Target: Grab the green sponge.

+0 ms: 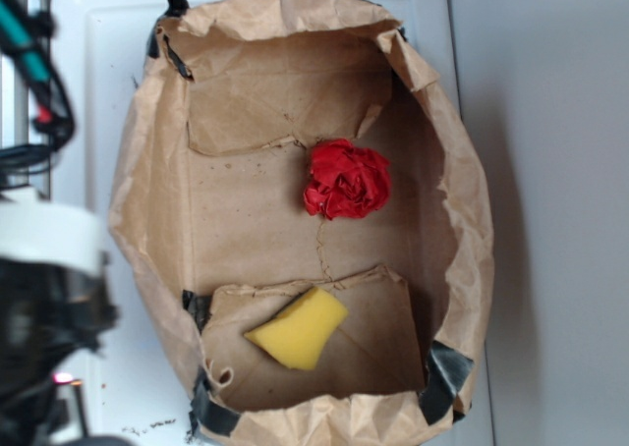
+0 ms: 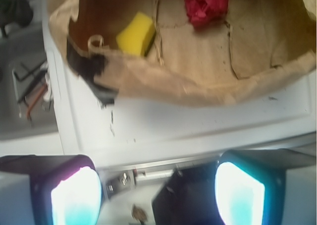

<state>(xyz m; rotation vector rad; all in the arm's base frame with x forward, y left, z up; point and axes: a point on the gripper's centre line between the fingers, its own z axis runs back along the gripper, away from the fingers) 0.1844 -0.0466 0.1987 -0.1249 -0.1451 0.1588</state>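
Jaws (image 2: 158, 195) wide apart, holding nothing, outside the paper bag (image 1: 138, 200). Best to reach over, drop onto yellow sponge (image 1: 298, 328), skip red cloth (image 1: 346, 180).

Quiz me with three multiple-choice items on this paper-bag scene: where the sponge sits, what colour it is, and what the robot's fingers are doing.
1. Where does the sponge lie?
A. Inside the paper bag, on a folded flap
B. On the white surface outside the bag
C. On top of the red cloth wad

2. What colour is the sponge?
A. Green
B. Blue
C. Yellow

3. What state are the fingers in?
A. Shut on the sponge
B. Open, holding nothing
C. Shut on the red wad

Answers: 1 A, the exterior view shows it within the bag walls, apart from the red cloth wad. 2 C, it is plainly yellow in both views. 3 B, the wrist view shows them spread apart outside the bag.
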